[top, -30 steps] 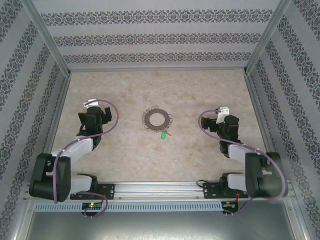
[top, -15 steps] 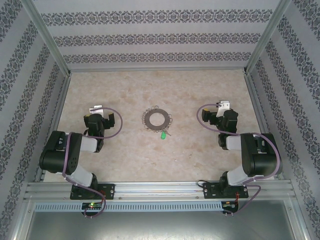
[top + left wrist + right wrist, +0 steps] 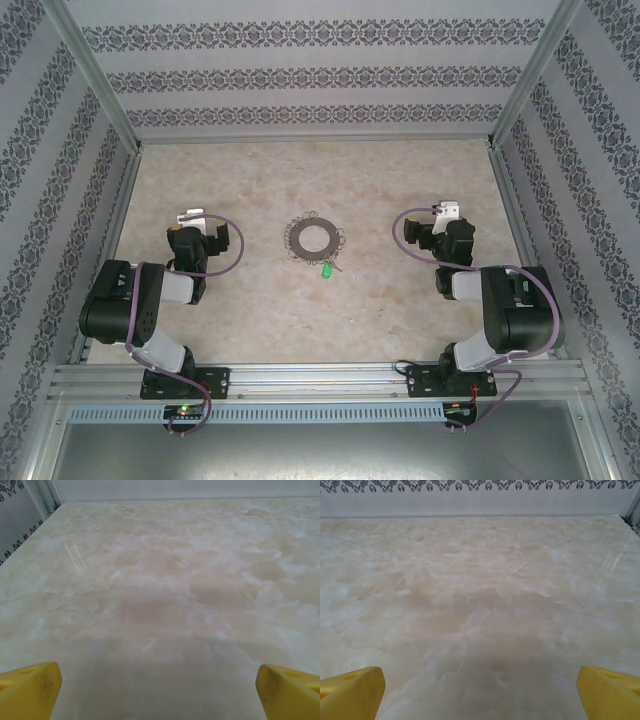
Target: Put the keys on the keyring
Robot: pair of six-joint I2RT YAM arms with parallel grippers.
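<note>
In the top view the keyring [image 3: 311, 237] lies flat on the marbled beige tabletop [image 3: 250, 310], at the centre of the frame, a broad, flat dark circle fringed all round with small metal pieces. Just below it and slightly to the right lies a key with a bright green tag [image 3: 326, 270]; whether it touches the ring's fringe is too small to tell.

The left gripper [image 3: 197, 238] sits in the left middle of the frame, well apart from the ring, which lies to its right at about the same height. The right gripper [image 3: 446, 237] sits in the right middle, also well apart, with the ring to its left.

Both are spread wide. In the left wrist view the yellow fingertips [image 3: 30, 687] stand at the bottom corners with bare tabletop between them. The right wrist view shows its yellow fingertips [image 3: 351, 692] the same way, nothing held.
</note>
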